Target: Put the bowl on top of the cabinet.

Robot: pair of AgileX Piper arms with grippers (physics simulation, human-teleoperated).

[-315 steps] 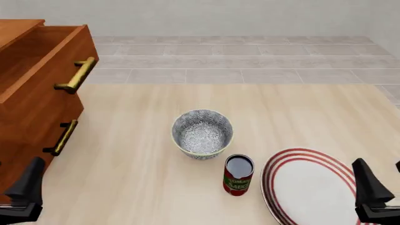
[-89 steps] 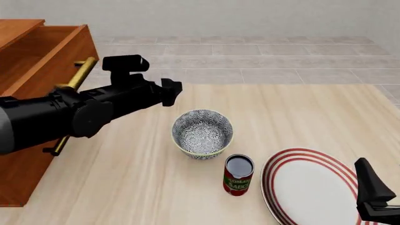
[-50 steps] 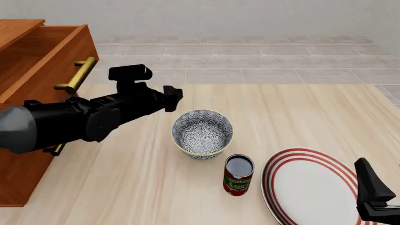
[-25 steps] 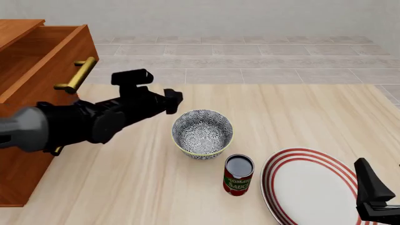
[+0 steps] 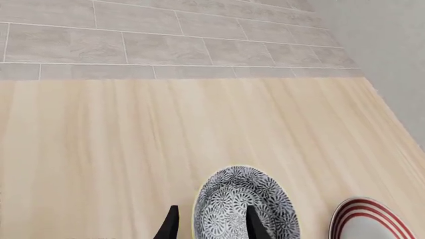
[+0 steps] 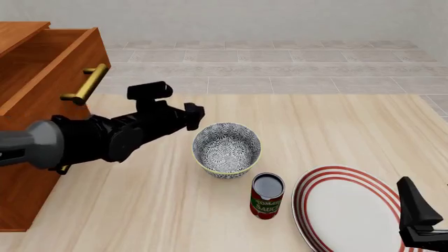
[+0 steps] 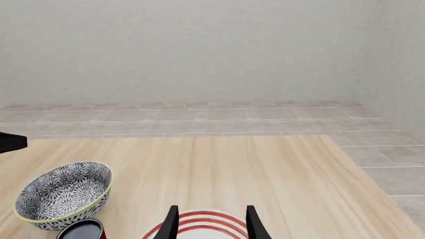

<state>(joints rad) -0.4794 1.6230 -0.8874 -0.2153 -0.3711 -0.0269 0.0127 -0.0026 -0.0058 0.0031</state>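
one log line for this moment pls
phase: approach | left tool: open, fingers astride bowl rim, not gripped | right tool: open, idle over plate | bowl: on table, not on cabinet

even, bright, shadowless render; sharp focus throughout

Bare table [image 6: 329, 126] lies open from twelve to three o'clock of the bowl [image 6: 227, 149], while the can [image 6: 267, 195] crowds five o'clock and the left gripper [image 6: 194, 113] ten.
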